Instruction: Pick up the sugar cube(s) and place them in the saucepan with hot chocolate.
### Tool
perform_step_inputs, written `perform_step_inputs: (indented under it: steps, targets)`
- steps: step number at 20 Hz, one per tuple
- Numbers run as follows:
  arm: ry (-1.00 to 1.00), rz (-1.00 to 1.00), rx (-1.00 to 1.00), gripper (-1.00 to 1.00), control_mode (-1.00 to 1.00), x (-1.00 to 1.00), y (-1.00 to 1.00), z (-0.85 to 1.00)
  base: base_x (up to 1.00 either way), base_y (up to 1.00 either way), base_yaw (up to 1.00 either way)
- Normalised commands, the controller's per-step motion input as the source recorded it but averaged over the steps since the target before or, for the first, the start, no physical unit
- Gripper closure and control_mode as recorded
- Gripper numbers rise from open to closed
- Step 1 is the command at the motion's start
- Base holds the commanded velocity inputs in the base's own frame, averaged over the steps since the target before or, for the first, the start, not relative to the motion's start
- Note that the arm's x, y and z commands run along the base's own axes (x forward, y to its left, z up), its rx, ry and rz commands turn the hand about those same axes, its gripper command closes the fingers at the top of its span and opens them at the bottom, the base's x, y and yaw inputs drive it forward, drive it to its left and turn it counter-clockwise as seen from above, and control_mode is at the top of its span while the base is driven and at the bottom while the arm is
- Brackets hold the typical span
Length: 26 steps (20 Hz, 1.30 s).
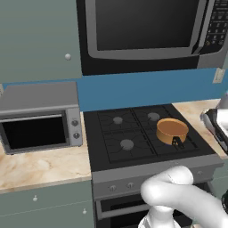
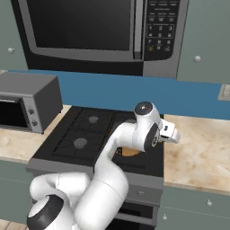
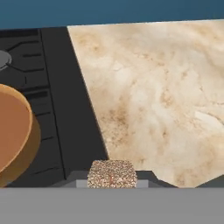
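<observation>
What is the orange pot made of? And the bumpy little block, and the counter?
The saucepan looks like copper metal: an even orange wall, though the render leaves it open. The flat brown top looks like hot chocolate. The sugar cube looks like packed sugar: grainy, speckled tan faces. The counter looks like polished marble or stone: beige with cloudy veins.

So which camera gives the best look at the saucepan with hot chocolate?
The left base view: the whole saucepan with hot chocolate sits unobstructed on the stove's front right burner, dark handle toward the front. In the right base view the arm hides most of it; the hand view catches just its edge at the left.
</observation>
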Motion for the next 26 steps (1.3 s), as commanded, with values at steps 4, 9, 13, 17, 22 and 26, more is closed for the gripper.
perform_step_inputs:
  steps: [4, 9, 13, 17, 22, 26]
  targets:
    - [-0.04, 0.08, -0.06, 1.0, -1.0, -0.04, 0.85, 0.51, 0.0, 0.0, 0.0]
    - [0.0, 0.16, 0.0, 1.0, -1.0, -0.01, 0.56, 0.01, 0.0, 0.0, 0.0]
    - [0.05, 0.17, 0.0, 1.0, -1.0, 0.05, 0.51, -0.02, 0.0, 0.0, 0.0]
    - [0.17, 0.15, 0.03, 1.0, -1.0, 0.26, 0.23, -0.03, 0.0, 0.0, 0.0]
    - [0.24, 0.12, 0.06, 1.0, -1.0, 0.24, 0.21, -0.01, 0.0, 0.0, 0.0]
    - [0.24, 0.04, 0.02, 1.0, -1.0, 0.26, 0.33, -0.05, 0.0, 0.0, 0.0]
